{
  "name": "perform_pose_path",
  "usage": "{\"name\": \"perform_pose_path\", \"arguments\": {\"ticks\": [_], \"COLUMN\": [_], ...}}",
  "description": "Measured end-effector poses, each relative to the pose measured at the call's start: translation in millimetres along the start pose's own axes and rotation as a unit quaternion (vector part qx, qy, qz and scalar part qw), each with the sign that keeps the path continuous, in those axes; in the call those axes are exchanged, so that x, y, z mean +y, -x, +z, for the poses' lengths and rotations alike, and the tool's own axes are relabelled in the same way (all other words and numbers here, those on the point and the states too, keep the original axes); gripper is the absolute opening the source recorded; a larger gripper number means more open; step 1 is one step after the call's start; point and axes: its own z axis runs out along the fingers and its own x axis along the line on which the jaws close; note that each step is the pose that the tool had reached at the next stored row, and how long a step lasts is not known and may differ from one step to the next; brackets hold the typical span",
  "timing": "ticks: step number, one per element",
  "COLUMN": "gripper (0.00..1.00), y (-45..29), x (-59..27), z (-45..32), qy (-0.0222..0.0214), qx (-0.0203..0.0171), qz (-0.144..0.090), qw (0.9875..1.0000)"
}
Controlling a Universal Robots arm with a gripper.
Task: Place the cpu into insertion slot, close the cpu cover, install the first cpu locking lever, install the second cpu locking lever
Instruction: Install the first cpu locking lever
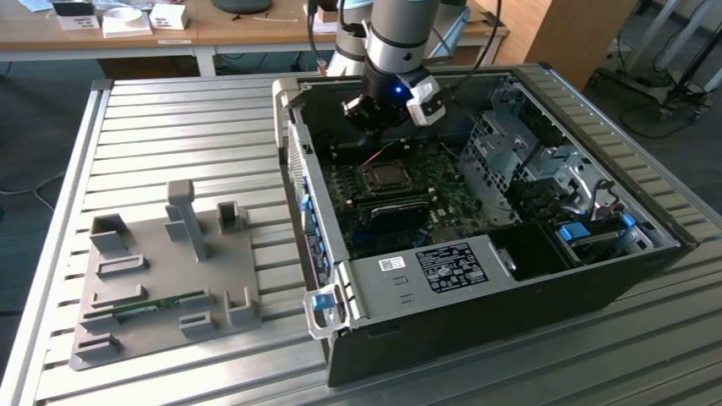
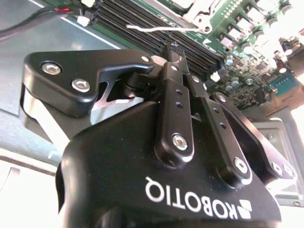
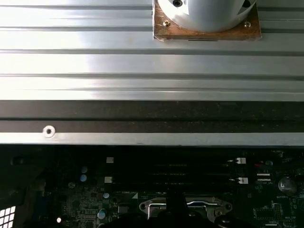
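The gripper's [image 2: 173, 50] black body looms closest in the second wrist view, its two fingers [image 2: 174, 99] pressed together at the tips with nothing visible between them; past the tips run the long black memory slots [image 2: 142, 26] and a strip of the green motherboard [image 2: 247, 57], with a thin pale rod [image 2: 156, 29] lying across the slots.

In the exterior view the gripper [image 1: 380, 114] hangs inside the open computer case [image 1: 485, 313], over the far end of the motherboard [image 1: 451, 199]; the insertion slot [image 1: 385, 178] sits just below it in that view, near but apart from the fingertips. A silvery frame rims the slot and its middle reads dark, so whether the cpu is seated there cannot be told. The first wrist view catches the cpu cover [image 3: 209, 205] as a bright metal frame lying flat beside the memory slots.

The case rests on a ribbed aluminium table [image 1: 192, 127]; on the exterior view's left stands a grey fixture tray [image 1: 169, 279] with upright posts, well apart from the case. A labelled metal box [image 1: 451, 266] fills the case's near end.
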Motion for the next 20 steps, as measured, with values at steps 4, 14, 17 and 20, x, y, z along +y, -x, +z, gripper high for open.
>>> {"name": "perform_pose_path", "arguments": {"ticks": [4, 14, 17, 20], "gripper": [0.11, 0.11, 0.11, 0.11], "y": [1.3, 4.4, 6.2, 8.1], "x": [-0.7, -0.7, 0.1, 0.7], "z": [3.7, 9.7, 11.1, 12.0], "qy": [-0.0004, -0.0005, -0.0006, -0.0005], "qx": [-0.0001, -0.0001, -0.0001, -0.0001], "qz": [0.0, 0.0, 0.0, 0.0], "qw": [1.0, 1.0, 1.0, 1.0]}}
